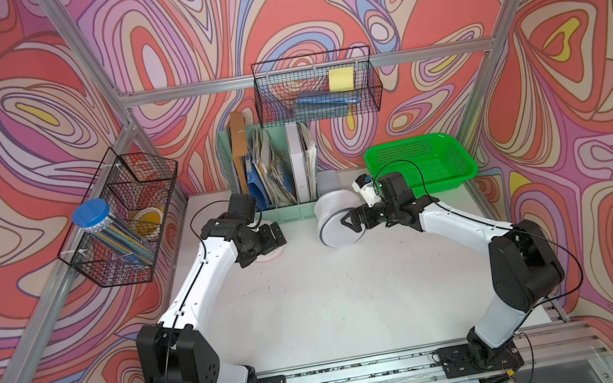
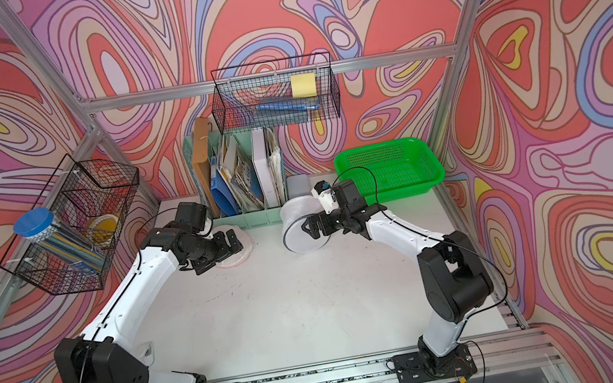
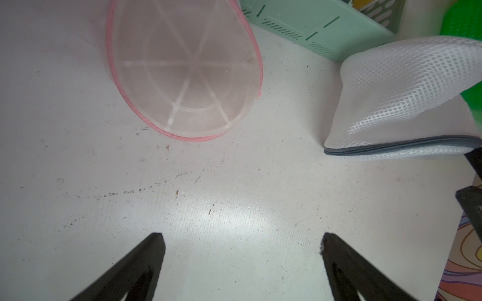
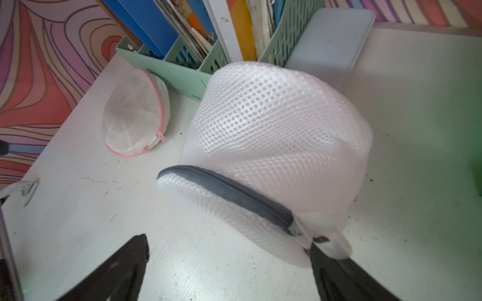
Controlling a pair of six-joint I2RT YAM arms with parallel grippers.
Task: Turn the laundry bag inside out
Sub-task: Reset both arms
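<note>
Sitting beside right hand [image 4: 227,243]: laundry bag [image 4: 273,125].

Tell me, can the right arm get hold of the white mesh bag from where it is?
Probably yes: the right gripper is open right beside the white mesh laundry bag, one finger by the end of its grey zipper, nothing between them.

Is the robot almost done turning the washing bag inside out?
Not yet, it looks barely begun. On the white mesh bag, the grey zipper looks shut, so nothing is flipped. The right hand is open right beside the zipper pull, gripping nothing. The left hand hangs open over the table. Still left: unzip it and pull the inside out.
</note>
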